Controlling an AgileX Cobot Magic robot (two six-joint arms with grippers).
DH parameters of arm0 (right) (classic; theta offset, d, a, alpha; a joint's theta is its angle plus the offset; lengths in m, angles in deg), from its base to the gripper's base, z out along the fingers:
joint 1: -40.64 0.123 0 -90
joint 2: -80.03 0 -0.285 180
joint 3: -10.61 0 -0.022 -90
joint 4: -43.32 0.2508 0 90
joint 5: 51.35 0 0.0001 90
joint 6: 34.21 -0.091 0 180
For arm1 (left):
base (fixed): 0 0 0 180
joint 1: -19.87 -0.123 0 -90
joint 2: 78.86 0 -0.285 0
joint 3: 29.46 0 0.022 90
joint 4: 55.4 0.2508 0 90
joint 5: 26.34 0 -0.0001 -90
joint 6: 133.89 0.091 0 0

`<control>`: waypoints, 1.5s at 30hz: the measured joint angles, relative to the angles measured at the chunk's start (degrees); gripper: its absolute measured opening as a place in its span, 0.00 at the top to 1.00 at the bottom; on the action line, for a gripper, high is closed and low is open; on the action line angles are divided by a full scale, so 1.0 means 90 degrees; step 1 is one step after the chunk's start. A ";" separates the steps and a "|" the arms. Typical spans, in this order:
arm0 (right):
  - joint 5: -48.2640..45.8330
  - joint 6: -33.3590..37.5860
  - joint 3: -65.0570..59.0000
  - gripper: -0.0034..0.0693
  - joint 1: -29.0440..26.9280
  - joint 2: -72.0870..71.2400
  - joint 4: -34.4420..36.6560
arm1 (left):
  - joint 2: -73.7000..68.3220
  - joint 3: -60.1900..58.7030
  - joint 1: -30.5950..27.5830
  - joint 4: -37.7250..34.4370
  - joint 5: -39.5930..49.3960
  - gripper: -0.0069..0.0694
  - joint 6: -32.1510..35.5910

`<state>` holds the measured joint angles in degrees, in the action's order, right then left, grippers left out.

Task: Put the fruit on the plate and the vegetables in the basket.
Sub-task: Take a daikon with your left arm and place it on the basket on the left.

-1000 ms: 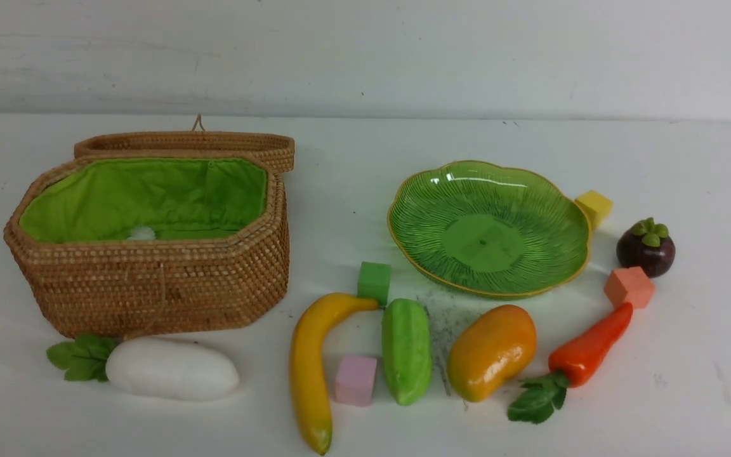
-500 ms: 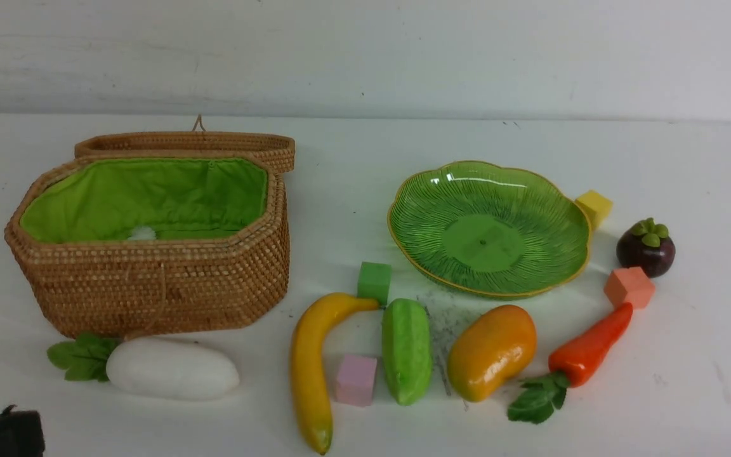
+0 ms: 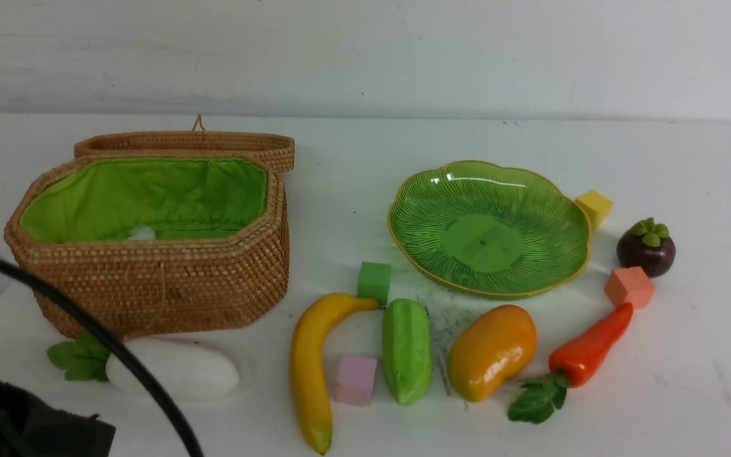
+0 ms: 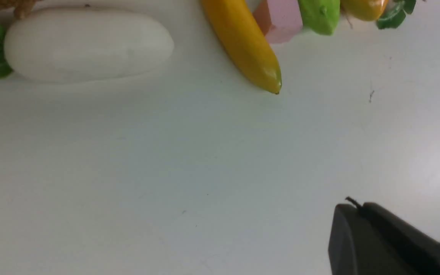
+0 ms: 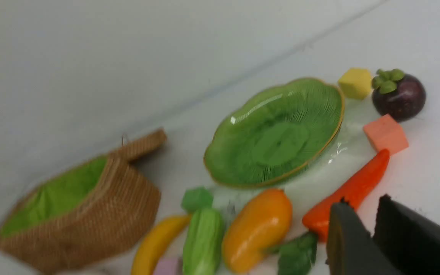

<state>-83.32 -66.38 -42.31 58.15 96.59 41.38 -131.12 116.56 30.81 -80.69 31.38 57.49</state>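
Note:
The open wicker basket (image 3: 150,279) stands at the left, the green plate (image 3: 486,228) at the right, bare. In front lie the white radish (image 3: 194,371), banana (image 3: 308,368), cucumber (image 3: 407,351), mango (image 3: 491,352) and carrot (image 3: 591,346); the mangosteen (image 3: 646,249) sits right of the plate. My left gripper (image 4: 351,206) is shut and holds nothing, over bare table nearer to me than the radish (image 4: 86,44) and the banana tip (image 4: 269,76). My right gripper (image 5: 363,200) hovers high above the table with a narrow gap between its fingers, holding nothing.
Small cubes lie among the produce: green (image 3: 374,282), pink (image 3: 356,379), yellow (image 3: 594,207) and orange (image 3: 629,287). The basket lid (image 3: 188,143) hangs open behind it. My left arm (image 3: 16,419) fills the lower left corner, and its cable (image 3: 86,324) crosses the basket front.
My left arm has moved further into the lower left of the front view, and its cable now crosses the basket and the radish. Nothing on the table has moved.

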 joint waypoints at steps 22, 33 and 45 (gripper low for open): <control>-0.4518 0.3816 0.4491 0.81 0.3093 0.2307 0.1289 | -0.2748 0.0592 0.1063 0.1244 -0.1270 0.91 0.3834; -0.4512 0.3916 0.4491 0.79 0.3093 0.2315 0.1104 | -0.4235 0.0592 0.1063 0.2506 -0.2469 0.28 0.4554; -0.4512 0.3916 0.4491 0.78 0.3093 0.2315 0.1148 | -0.5494 0.0615 0.1063 0.4213 -0.3515 0.20 0.4581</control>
<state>-123.93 -31.14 -1.89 85.99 117.42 51.71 -180.57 122.09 40.38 -42.78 -0.25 98.72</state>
